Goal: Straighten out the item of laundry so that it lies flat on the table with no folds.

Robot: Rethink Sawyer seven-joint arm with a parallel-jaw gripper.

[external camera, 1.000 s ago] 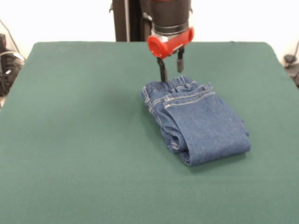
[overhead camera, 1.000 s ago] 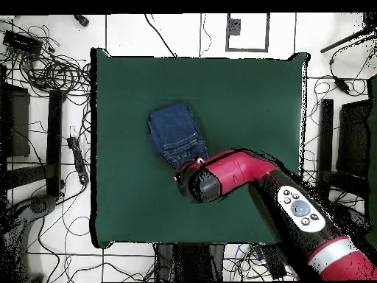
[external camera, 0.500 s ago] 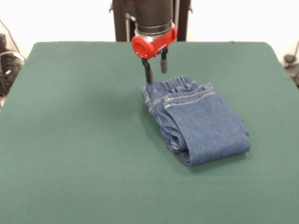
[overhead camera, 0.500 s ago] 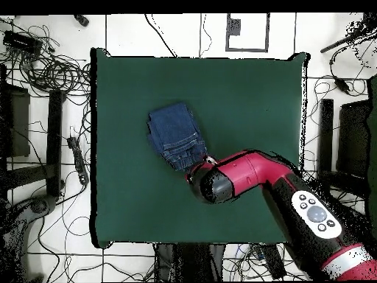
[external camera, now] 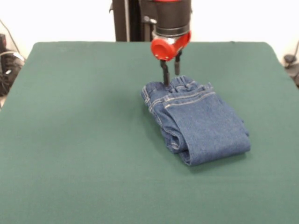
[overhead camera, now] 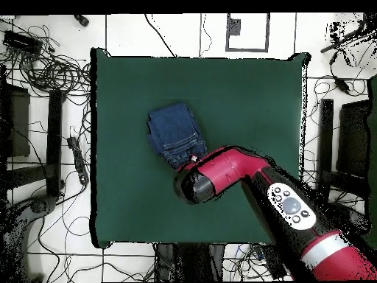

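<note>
Right now the jeans [external camera: 194,120] [overhead camera: 175,135] lie folded in a bundle near the middle of the green desk [external camera: 74,140] [overhead camera: 243,96]. Widely parted fingers [external camera: 170,74] reach the elastic waistband, gripping nothing.

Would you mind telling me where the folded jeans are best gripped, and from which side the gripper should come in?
Probably the gathered waistband at the far end of the jeans, taken from straight above. They lie folded over, with the fold at the near end, and the waistband is a free, bunched edge that could be lifted to open them. The gripper hangs over that edge, fingers apart, on the green table.
</note>
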